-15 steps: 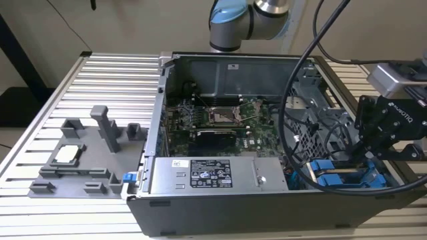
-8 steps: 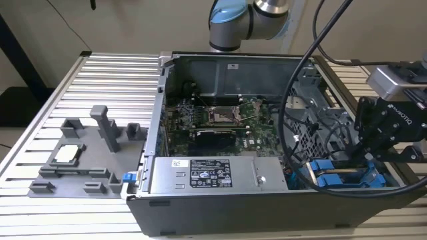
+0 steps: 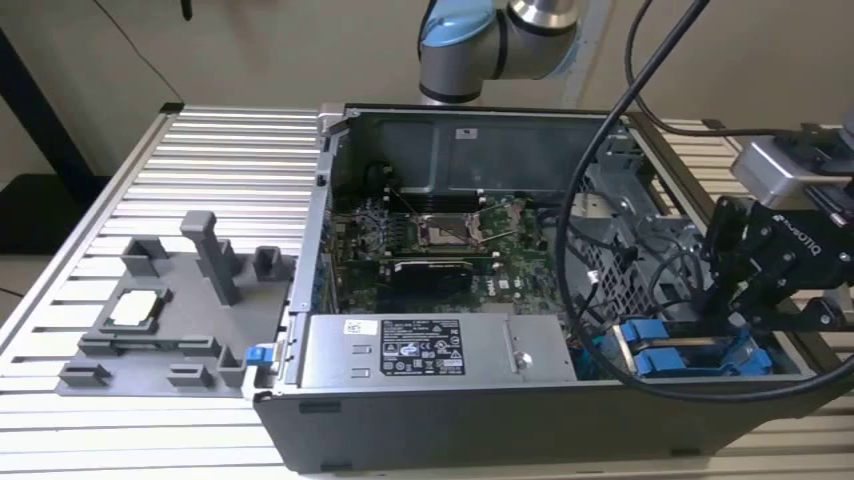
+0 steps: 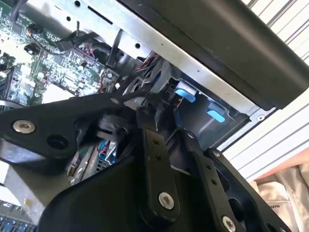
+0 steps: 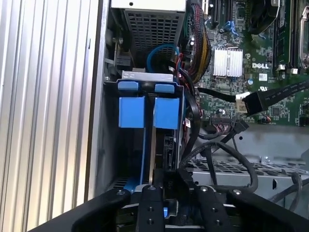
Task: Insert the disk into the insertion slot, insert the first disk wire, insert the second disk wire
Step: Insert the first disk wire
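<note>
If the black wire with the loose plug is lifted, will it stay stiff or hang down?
Probably floppy: the black wire is a thin flat band crossing the motherboard. Its plug looks rigid, likely the firmer place to grip. Both seem light.

Grey power supply (image 3: 400, 372), green motherboard (image 3: 514, 268), grey fixture (image 3: 200, 320)

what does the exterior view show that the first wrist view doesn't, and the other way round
Exterior view, not the first wrist view: the grey fixture tray beside the case and the arm's blue-capped joint. First wrist view, not the exterior: a silver heatsink and a black connector on a wire end. Both: the blue-framed disk in the case's corner, the motherboard, the slatted table and the tool.
</note>
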